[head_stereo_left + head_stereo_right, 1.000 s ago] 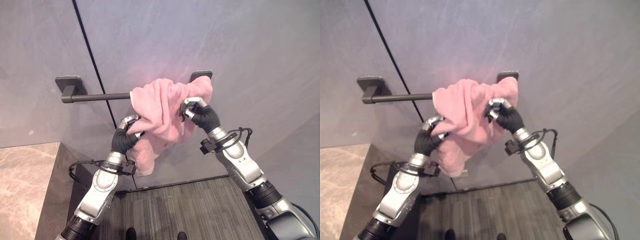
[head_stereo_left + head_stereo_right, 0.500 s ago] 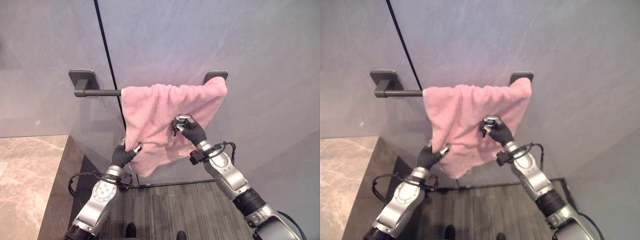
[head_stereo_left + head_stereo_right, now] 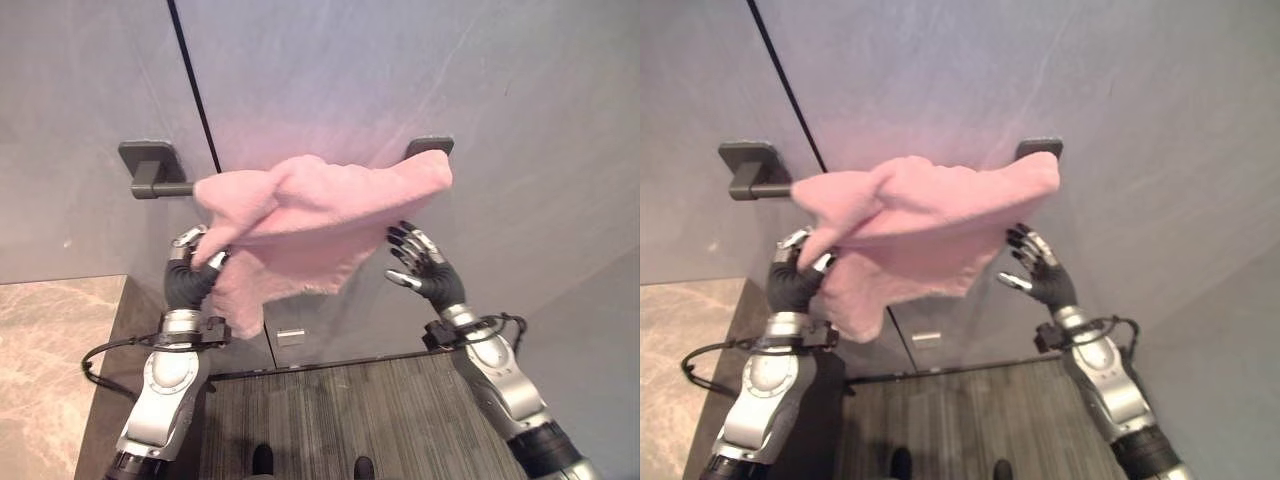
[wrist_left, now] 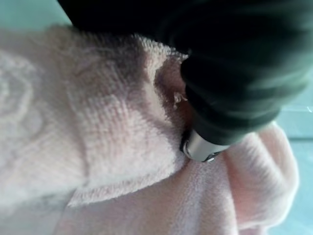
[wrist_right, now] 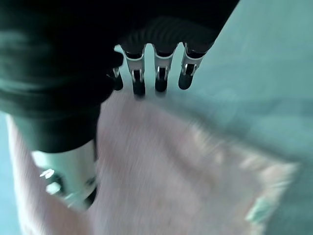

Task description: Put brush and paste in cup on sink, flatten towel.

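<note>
You have the pink towel [image 3: 320,205] draped over the dark rail [image 3: 165,188], and its long axis runs along that rail, from the right bracket [image 3: 429,146] toward the left bracket [image 3: 146,160]; the right end sits hard up against the right bracket, while the left end stops short, leaving a bare stretch of rail before the left bracket. Your left hand [image 3: 188,268] is the one in contact; its fingers are curled around a bunched fold at the towel's lower left edge, and the left wrist view shows the thumb [image 4: 205,142] pressed into the cloth. Your right hand [image 3: 424,268] hangs just off the towel's lower right edge, fingers spread and holding nothing; the right wrist view shows the fingers [image 5: 161,78] straight, with pink cloth lying past them.

The towel is not flat yet, by my reading; it is humped and twisted along the top, and the lower left corner trails down in a wad. The cloth lies above both hands and stops short only at the left, so any smoothing would have to go leftward along the rail; the left hand is nearer the crumpled part, the right hand nearer the tidy end.

Around you: the grey wall [image 3: 400,70] with a dark vertical seam [image 3: 195,100] behind the rail, a marble counter edge [image 3: 50,350] at the lower left, and ribbed flooring [image 3: 350,410] below; nothing stands between either hand and the cloth; I see no brush, paste or cup here.
</note>
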